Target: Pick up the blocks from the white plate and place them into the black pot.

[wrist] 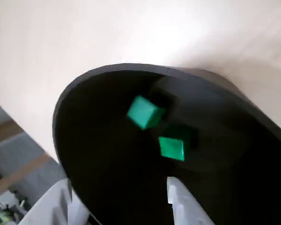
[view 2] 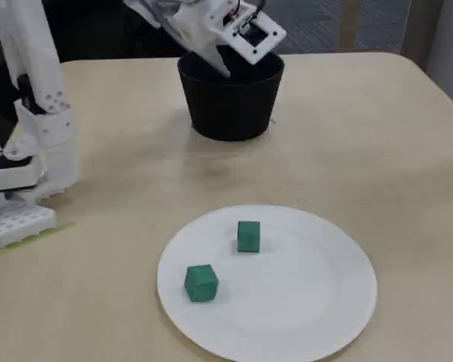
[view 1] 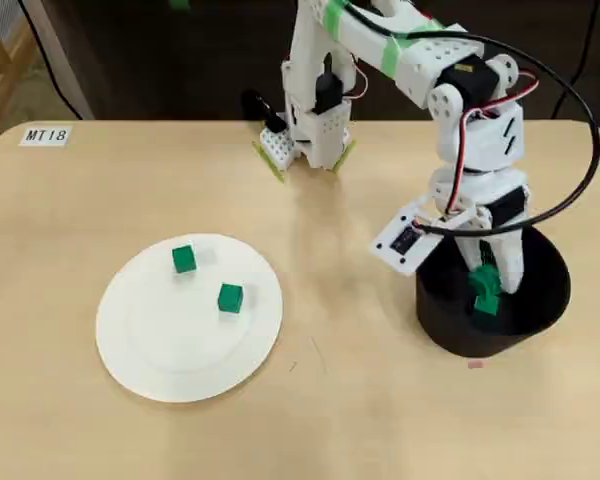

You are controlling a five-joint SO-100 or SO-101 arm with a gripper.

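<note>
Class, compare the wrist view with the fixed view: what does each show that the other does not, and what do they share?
The wrist view looks down into the pot and shows two green blocks inside: one tilted, apparently in mid-fall, one lower. The open end effector appears at the bottom edge. Only the fixed view shows the plate with two blocks, one nearer the pot than the other, plus the arm's base. Both show the black pot with green blocks inside, and the table.

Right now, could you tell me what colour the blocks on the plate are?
Bright green blocks, clearest on the white plate in the fixed view.
</note>
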